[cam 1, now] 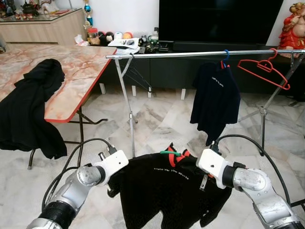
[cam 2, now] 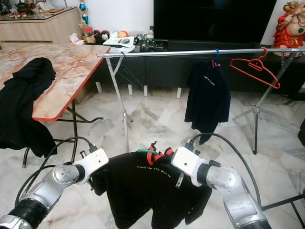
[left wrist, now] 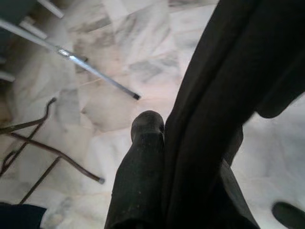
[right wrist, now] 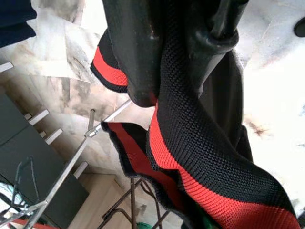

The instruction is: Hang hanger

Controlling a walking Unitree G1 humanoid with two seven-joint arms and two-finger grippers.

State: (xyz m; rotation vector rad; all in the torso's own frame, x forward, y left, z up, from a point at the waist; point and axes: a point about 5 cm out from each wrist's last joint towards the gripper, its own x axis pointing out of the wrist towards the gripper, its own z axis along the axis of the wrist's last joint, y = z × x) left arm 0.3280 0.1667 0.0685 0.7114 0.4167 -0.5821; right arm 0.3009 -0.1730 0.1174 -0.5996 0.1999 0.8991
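Both tools, left tool [cam 1: 113, 183] and right tool [cam 1: 202, 179], were clamped on the black shirt [cam 1: 167, 188], low in the frame. Its green hanger hook [cam 1: 170, 153] sat between them, and the rail [cam 1: 190, 54] ran crosswise well above.

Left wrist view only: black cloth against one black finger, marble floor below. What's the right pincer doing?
Observer: The right pincer is shut on the red-striped ribbed collar of the same black shirt; both arms hold it up low.
Operator: Hanger inside it?
Observer: A green plastic hanger hook seems to poke out at the collar.
Operator: Space on the rail?
Observer: The silver metal rail carries a dark shirt on a blue hanger and an empty red hanger; the stretch left of them holds only an empty dark hanger.
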